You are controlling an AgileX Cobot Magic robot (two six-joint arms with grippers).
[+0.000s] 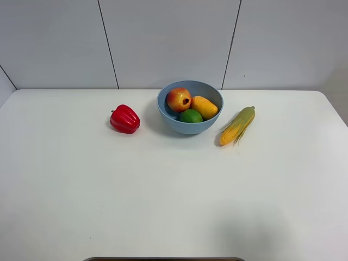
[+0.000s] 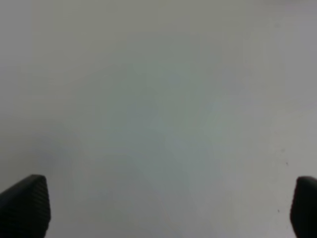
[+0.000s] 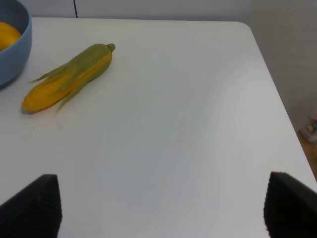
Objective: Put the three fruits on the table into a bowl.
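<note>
Corn cob (image 1: 237,125) beside bowl (image 1: 190,128); lime (image 1: 191,116), mango (image 1: 204,107), apple (image 1: 179,99) inside.

You have the bowl (image 1: 190,114) toward the back of the table (image 1: 163,190), near its middle. In the bowl lie the apple-like fruit (image 1: 179,99) at the back left, the mango (image 1: 204,107) to the right and the lime (image 1: 191,116) in front. Left of the bowl sits the bell pepper (image 1: 124,119); right of it lies the corn cob (image 1: 237,125)
</note>
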